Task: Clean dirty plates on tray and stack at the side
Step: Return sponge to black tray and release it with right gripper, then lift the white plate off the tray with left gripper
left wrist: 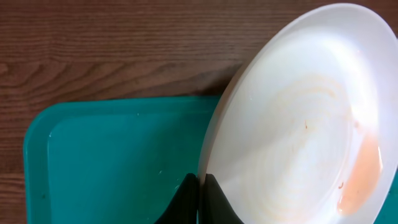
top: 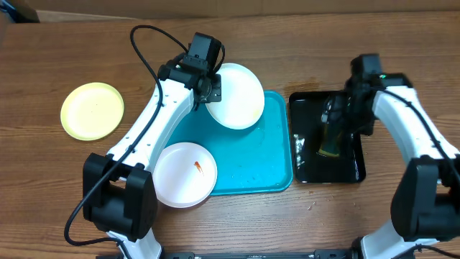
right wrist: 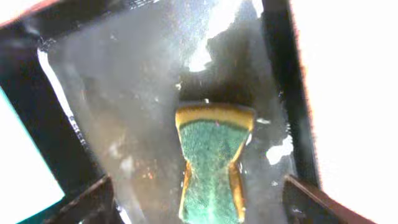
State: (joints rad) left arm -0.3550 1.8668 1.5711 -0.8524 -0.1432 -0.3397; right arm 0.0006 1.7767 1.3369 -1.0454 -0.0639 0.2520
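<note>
Far left, your pale yellow-green plate (top: 92, 110) sat alone on the table (top: 43, 180), well apart from the tray (top: 251, 162), its face plain. Next, the near white plate (top: 184, 174) lay across the turquoise tray's near-left corner, overhanging the rim, with a small orange-red streak right of its centre. Your left tool (left wrist: 200, 202) was pinched tight on the rim of the far white plate (top: 237, 96), which sat over the tray's far edge. Up close it carried faint orange rings and a pale orange smudge by one rim. To the right, the black tray (top: 352, 169) held a yellow sponge (top: 332, 140), green-faced and waisted in the middle. Your right tool (right wrist: 199, 193) hung over it, jaws wide, not touching the sponge.
</note>
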